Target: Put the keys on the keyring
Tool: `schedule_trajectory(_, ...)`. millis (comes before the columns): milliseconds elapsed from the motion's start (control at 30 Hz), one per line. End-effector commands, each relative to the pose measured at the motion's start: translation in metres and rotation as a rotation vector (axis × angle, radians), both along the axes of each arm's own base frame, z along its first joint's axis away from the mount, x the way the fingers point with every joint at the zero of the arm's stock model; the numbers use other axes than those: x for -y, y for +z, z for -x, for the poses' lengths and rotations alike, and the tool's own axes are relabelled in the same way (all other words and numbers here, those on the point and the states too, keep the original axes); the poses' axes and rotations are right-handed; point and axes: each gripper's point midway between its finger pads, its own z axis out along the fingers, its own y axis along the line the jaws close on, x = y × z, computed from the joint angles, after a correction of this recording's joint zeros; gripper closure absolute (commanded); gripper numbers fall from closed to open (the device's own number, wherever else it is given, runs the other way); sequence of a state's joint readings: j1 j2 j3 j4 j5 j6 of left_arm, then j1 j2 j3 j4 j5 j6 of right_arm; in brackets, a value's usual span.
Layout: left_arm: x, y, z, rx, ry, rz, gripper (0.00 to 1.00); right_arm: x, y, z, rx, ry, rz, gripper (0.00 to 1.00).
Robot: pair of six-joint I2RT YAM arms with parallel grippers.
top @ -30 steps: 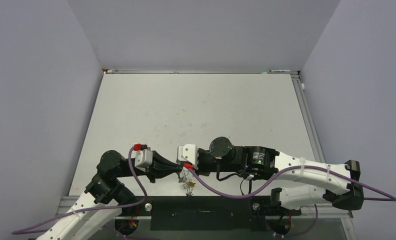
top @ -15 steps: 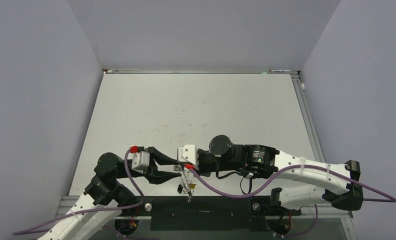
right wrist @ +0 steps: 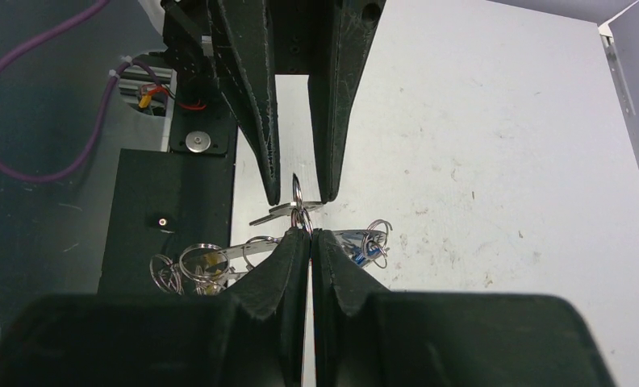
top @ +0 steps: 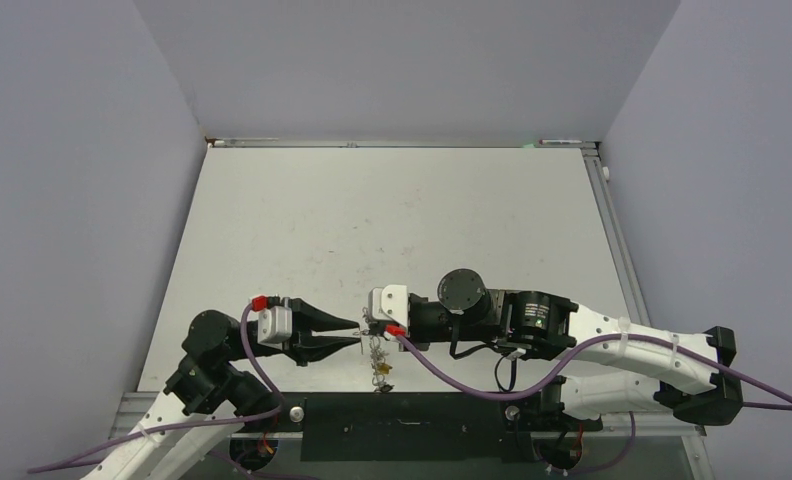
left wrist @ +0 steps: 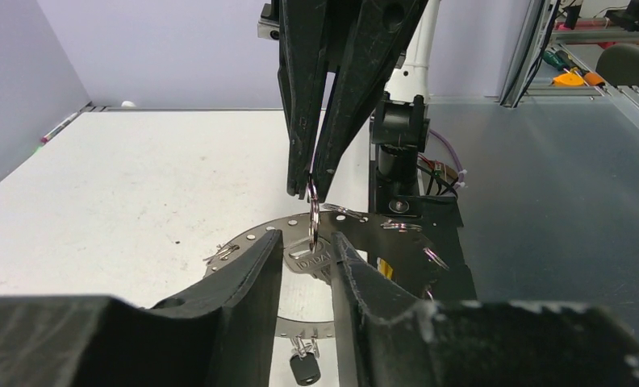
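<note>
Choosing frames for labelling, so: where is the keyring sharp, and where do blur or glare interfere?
Top external: evenly lit, keyring tiny. Left wrist: keyring sharp, left end effector's fingers blurred. Right wrist: right end effector's fingers blurred, keyring glinting.

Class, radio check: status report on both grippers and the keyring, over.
Right gripper shut on small loop. Left gripper open, straddling silver key. Keyring beneath them. Nothing obstructing.

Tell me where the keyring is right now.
Top view: the keyring is held over the table's near edge, about centre, pinched by the right gripper, with the open left gripper close on its left.
</note>
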State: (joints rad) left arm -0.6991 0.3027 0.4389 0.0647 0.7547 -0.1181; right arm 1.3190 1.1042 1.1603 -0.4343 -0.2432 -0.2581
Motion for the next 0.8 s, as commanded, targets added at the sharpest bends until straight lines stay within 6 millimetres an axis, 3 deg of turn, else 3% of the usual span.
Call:
schedule_trajectory(0,0.001,0.010,-0.002,0.025,0.008,0.017,0.77,-0.006,0.027,0.001,0.020,0.008,-0.106,0.95)
schedule_trajectory(167,0.002,0.010,-0.002,0.022,0.001,0.018,0.83,-0.008,0.022,0.002,0.012,0.018,-0.092,0.95)
schedule_trajectory(333,0.002,0.009,-0.001,0.020,-0.010,0.016,0.99,-0.009,0.021,0.004,0.007,0.028,-0.085,0.95)
schedule_trajectory(467,0.003,0.010,0.002,0.023,-0.022,0.017,1.00,-0.009,0.027,0.002,0.015,0.016,-0.106,0.95)
schedule_trajectory(700,0.003,0.008,0.002,0.023,-0.026,0.015,1.00,0.006,0.071,-0.028,0.057,-0.186,-0.294,0.95)
schedule_trajectory(767,0.004,0.007,0.001,0.017,-0.027,0.012,1.00,0.008,0.079,-0.029,0.048,-0.198,-0.332,0.95)
